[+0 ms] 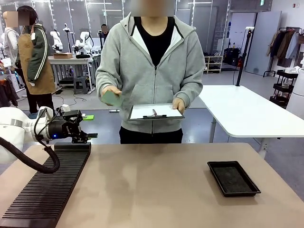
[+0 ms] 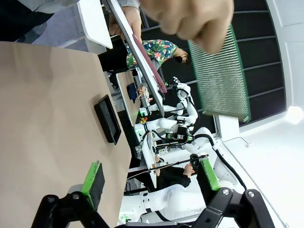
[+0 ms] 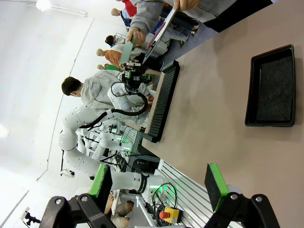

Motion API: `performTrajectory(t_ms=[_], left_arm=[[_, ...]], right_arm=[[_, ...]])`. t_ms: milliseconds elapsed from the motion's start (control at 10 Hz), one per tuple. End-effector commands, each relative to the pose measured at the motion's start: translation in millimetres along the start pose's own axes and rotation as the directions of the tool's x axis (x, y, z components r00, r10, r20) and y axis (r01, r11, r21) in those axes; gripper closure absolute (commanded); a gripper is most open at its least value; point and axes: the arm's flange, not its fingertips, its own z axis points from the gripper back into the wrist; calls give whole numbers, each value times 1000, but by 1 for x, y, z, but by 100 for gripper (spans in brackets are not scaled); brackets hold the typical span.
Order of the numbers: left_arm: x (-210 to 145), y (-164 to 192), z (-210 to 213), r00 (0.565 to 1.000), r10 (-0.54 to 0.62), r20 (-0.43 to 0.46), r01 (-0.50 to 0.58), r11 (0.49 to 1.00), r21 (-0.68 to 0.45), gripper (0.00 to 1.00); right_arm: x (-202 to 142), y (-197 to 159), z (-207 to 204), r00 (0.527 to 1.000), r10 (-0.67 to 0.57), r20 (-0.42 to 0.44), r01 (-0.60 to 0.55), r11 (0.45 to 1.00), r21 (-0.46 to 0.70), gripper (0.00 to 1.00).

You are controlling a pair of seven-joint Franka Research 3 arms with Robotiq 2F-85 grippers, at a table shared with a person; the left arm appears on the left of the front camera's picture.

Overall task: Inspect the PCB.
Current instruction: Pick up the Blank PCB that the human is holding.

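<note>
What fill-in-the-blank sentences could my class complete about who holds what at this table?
1. One hand of the person holds the PCB, whose colour is ____.
2. The other hand holds a white ____ with a dark clip.
3. The black tray lies on the ____.
4. The left gripper has its jaws ____, holding nothing.
Missing words: green; clipboard; table; open.

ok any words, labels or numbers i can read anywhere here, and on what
No text is legible in any view.
PCB: dotted grid face, no print that can be read.
clipboard: white sheet, no print that can be made out.
black tray: no label visible.
green ceiling sign: too small to read.
</note>
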Motion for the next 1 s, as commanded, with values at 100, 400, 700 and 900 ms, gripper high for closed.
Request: performTrajectory(t_ms=[100,400,700,900], left_arm=[[-27,-36,10,996,87,27,-86,996,-19,0],[-90,-67,46,1000,22,5,-22,999,48,0],[-160,-83,101,991,1,-134,2,1000,25,0],[-187,-86,130,995,11,-101,-11,1000,1,0]], right_arm=[[0,1,1,1000,18,6,-18,1000,13,0],[0,1,1,1000,18,6,-18,1000,13,0],[0,1,1,1000,18,6,-18,1000,13,0],[0,1,1,1000,18,6,-18,1000,13,0]])
